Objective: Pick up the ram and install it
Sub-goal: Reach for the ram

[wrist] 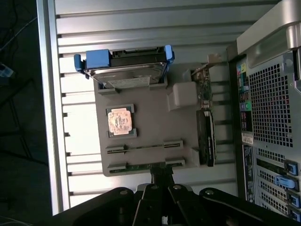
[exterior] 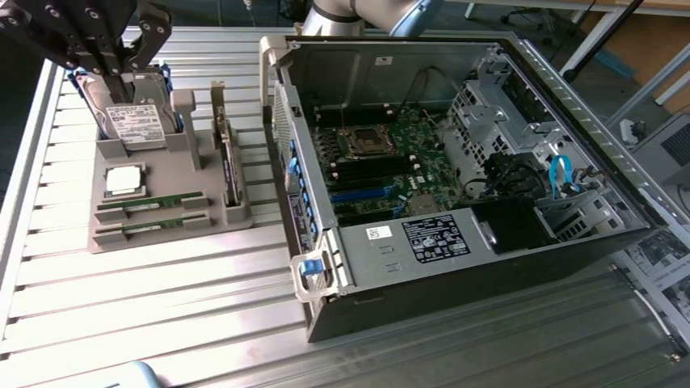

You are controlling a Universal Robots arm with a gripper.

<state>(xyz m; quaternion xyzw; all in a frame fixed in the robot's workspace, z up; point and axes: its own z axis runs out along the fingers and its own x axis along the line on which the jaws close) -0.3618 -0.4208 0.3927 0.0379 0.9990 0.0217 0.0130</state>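
while claw (exterior: 116,69) hangs clenched, empty, over holder, ram (exterior: 151,204) and twin stick (exterior: 151,229) lie slotted in grey holder (exterior: 173,174), well apart from me. my worry: shut claw would strike thin board edge, chip it; wrong stick or drive grabbed. arm high, claw aimed down at holder's ram end.

Oblique exterior, overhead wrist; shared parts tray (exterior: 173,179)

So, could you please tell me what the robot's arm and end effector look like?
The end effector is black, built of angular linkage bars joined by small round silver pivot pins and narrowing to a slim tip. The arm is a smooth rounded tube in pale silver-grey, with a bluish part beside it.
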